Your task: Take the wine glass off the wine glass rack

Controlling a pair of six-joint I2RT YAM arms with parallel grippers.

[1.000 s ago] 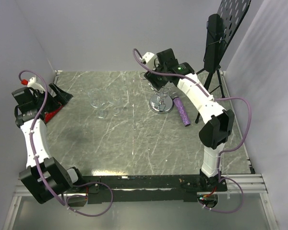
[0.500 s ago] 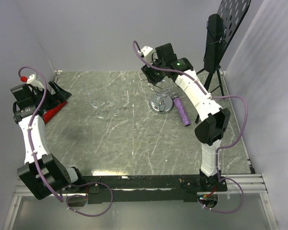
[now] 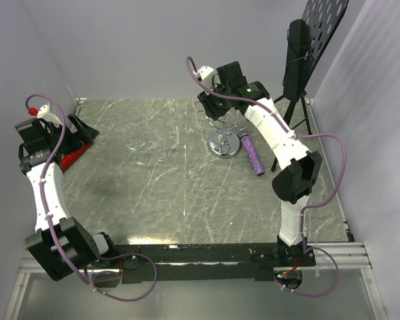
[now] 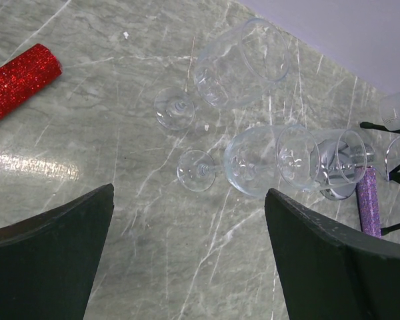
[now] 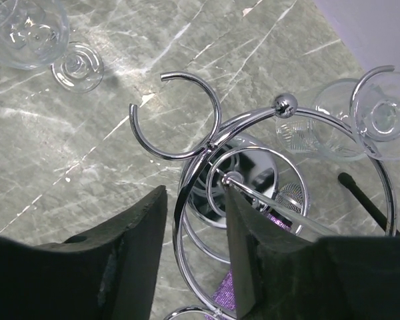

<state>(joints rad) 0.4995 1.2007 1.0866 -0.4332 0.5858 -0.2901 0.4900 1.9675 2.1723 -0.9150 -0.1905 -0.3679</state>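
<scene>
Three wine glasses are in view. One wine glass (image 5: 333,132) hangs on the rack (image 3: 225,144). The other two, a far glass (image 4: 243,60) and a near glass (image 4: 257,160), stand upright close together on the bench (image 3: 187,193), left of the rack. There are two glitter cylinders: a purple one (image 3: 253,155) lying just right of the rack's base, and a red one (image 4: 20,80) at the far left. One black tripod stand (image 3: 327,23) is at the back right corner.

The hanging glass is clear. Its round foot is caught in a wire loop at the rack's rim and its bowl is below. The rack is chrome wire with a shiny disc base.

The right arm reaches forward and to the left over the rack, with its wrist bent downward. The right end effector (image 5: 195,193) is released. Its fingers stand partly apart and straddle the rack's inner wire rings. The glass sits off to one side, clear of them. The left arm is raised at the left edge. The left end effector (image 4: 190,193) is spread wide, grasps nothing, and looks across at the two standing glasses.
</scene>
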